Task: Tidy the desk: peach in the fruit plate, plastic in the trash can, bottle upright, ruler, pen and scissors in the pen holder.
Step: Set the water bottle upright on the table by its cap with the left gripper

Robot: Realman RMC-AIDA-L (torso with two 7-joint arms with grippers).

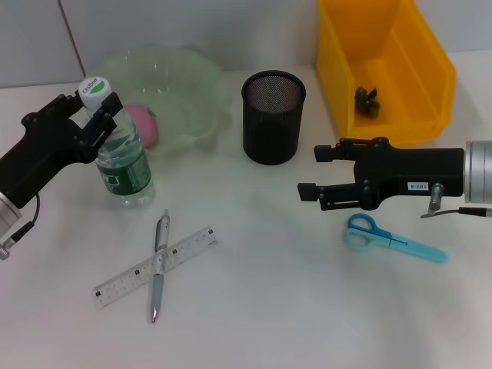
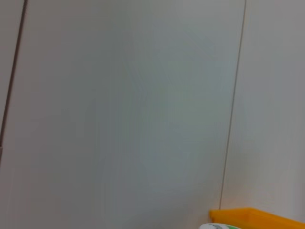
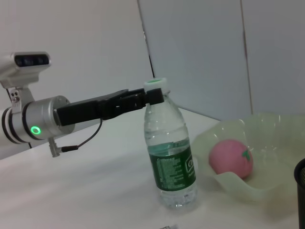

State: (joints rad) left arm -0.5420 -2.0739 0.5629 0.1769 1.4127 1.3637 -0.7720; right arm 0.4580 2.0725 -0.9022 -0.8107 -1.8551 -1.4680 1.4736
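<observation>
Gripping the water bottle (image 1: pixel 123 165) at the neck just under its white cap (image 1: pixel 94 90), left hand (image 1: pixel 98 117) closed on it; bottle upright on the bench (image 1: pixel 292 307), just beside the green fruit plate (image 1: pixel 200 84) with the peach (image 1: pixel 142 123) already in it. Step in hand judged as finishing the upright placement: best to confirm base flat, then open slowly and back straight off so the neck is not dragged toward the plate. Right hand (image 1: pixel 309 172) hovering open and empty above the bench, near the blue scissors (image 1: pixel 392 238), between them and the mesh pen holder (image 1: pixel 273 115). Ruler (image 1: pixel 154 267) and pen (image 1: pixel 158 265) lying crossed, touching, not yet put away. Small dark-green item in the yellow bin (image 1: pixel 430 84), likely the plastic, too small to confirm. Left wrist view nearly all wall; only cap edge and bin corner showing, own fingers unseen. Bottle base contact hard to judge.
</observation>
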